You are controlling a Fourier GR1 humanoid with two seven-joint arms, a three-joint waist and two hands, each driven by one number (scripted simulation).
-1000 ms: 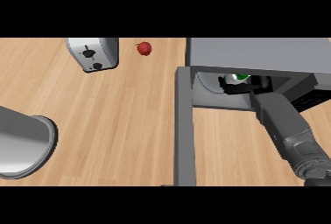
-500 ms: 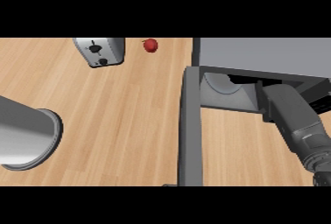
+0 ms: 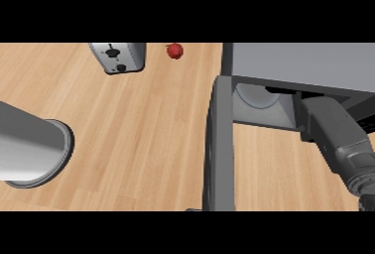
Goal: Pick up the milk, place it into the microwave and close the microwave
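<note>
Grey right forearm [image 3: 338, 139] ran from lower right edge up & left into the microwave [image 3: 300, 67] cavity, wrist end under the top casing. Right hand was hidden inside, so can't tell if fingers were released or clenched. Milk wasn't visible; can't tell where it sat. Door [image 3: 219, 144] stood open, edge-on, sticking out toward the viewer just left of the arm. Left hand wasn't in view. On the wood counter [image 3: 139, 129]: toaster [image 3: 117, 57] top left, small red item [image 3: 174, 50] beside it, metal pot [image 3: 29, 149] at left edge.
</note>
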